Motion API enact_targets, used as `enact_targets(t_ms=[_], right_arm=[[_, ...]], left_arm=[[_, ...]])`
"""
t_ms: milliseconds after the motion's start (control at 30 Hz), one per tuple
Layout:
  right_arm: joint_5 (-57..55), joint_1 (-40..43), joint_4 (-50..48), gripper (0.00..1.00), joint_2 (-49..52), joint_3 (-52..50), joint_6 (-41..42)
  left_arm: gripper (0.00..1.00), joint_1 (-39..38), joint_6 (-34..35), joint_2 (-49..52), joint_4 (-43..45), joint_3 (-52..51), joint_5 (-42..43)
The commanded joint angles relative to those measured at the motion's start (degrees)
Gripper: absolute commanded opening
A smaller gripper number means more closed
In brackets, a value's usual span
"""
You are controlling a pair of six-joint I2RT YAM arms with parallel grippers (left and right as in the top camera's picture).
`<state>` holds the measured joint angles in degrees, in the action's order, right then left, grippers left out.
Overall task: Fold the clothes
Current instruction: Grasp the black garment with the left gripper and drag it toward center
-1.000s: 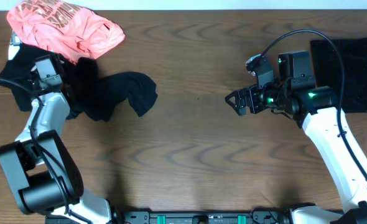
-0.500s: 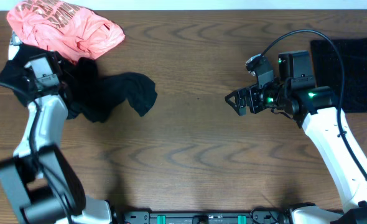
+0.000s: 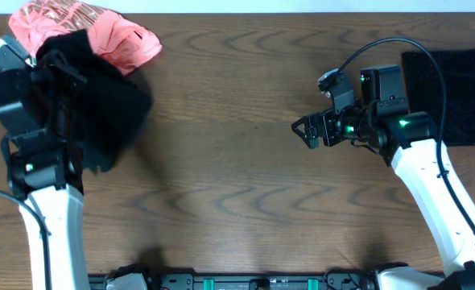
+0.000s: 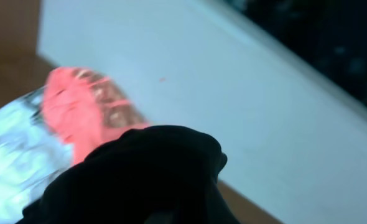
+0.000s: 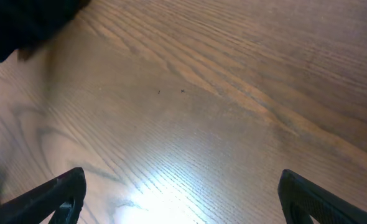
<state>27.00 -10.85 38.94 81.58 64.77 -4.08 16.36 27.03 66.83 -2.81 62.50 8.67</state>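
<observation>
L end effector (image 3: 58, 68) is closed, clamped on the black garment (image 3: 101, 109). Its fingers are buried in the cloth, so the exact grip pt can't be seen. The garment hangs bunched off the end effector, far L of the tabletop (image 3: 237, 201), its upper edge overlapping the coral-pink tee (image 3: 113, 36) heaped at the back-L corner. L wrist view is blurred: black cloth fills the bottom, w/ the pink tee just behind it and a white wall (image 4: 246, 106) beyond.

L arm (image 3: 48, 217) rises from the front-L edge, w/ its wrist bent toward the back.

R end effector (image 3: 303, 133) has fingers wide apart w/ nothing between them. It sits R of centre, pointing L, well apart from the held garment. In the R wrist view there's only bare wood between the fingers, w/ black cloth at the top-L corner. R arm (image 3: 431, 193) reaches in from the front-R, elbow out. A flat black garment (image 3: 455, 89) lies at the far-R edge, just behind that arm.
</observation>
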Motion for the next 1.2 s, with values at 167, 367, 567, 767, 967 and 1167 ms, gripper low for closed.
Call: enact_targets(t_ms=[167, 367, 567, 767, 967, 1167], right_arm=[[1.27, -0.59, 1.36, 0.96, -4.74, 1.11, -0.92], [1.42, -0.39, 1.62, 0.98, -10.03, 1.14, -0.92], [-4.44, -0.35, 5.42, 0.99, -14.16, 1.16, -0.70], [-8.13, 0.17, 8.57, 0.99, -16.26, 1.22, 0.87], [-10.78, 2.56, 11.32, 0.99, -18.08, 2.51, 2.95], [-13.18, 5.35, 16.85, 0.99, -18.25, 6.49, 2.73]], left_arm=[[0.06, -3.63, 1.49, -2.27, 3.93, 0.98, 7.08], [0.06, -11.45, 2.45, -2.27, 7.34, 0.98, 7.85], [0.06, -21.18, 2.16, -2.14, 8.50, 0.96, 7.80], [0.06, -29.44, 0.66, -1.03, 7.54, 0.96, 7.80], [0.06, -36.02, -3.48, 2.97, 2.82, 0.96, 7.56], [0.06, -37.70, -4.55, 7.02, -1.51, 0.96, 7.17]])
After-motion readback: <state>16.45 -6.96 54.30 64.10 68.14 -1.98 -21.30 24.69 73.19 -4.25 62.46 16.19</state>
